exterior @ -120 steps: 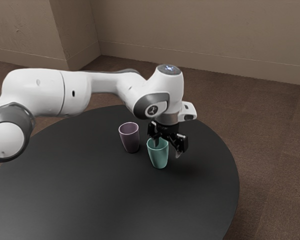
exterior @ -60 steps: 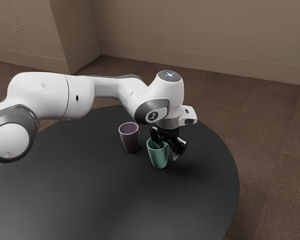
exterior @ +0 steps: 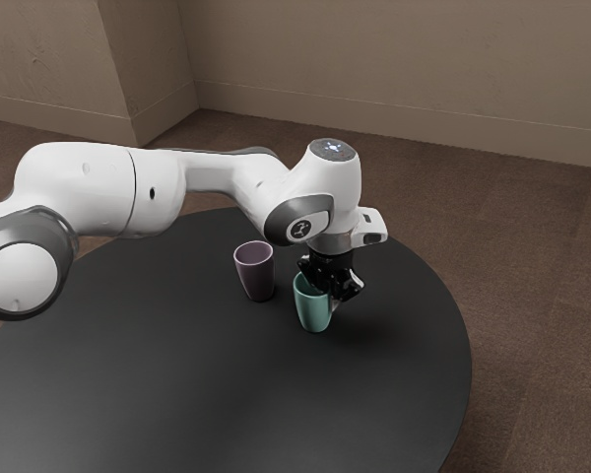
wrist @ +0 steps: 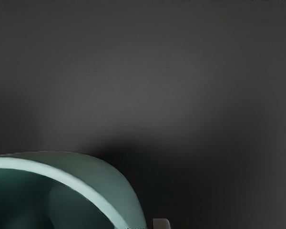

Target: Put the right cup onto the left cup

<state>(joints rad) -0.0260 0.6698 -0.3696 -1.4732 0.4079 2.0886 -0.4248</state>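
Exterior view: on its left side of the teal cup (exterior: 313,313), the purple cup (exterior: 255,274) stands upright, presumably as base. The teal cup's wall is pinched by narrowed fingers (exterior: 350,285), inside and outside, apparently for lifting.

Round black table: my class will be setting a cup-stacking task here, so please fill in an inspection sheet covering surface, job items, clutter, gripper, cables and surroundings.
Surface: dark table with a curved edge; shadow beside the teal cup.
Job's things: the teal cup and the purple cup both stand upright, apart from each other; not stacked. The purple one is nearer the exterior view's left.
Clutter: nothing seen.
Gripper: the black gripper is down at the teal cup's rim; it grips the cup's wall.
Cables: nothing seen.
Surroundings: brown floor and a plain wall with a baseboard.
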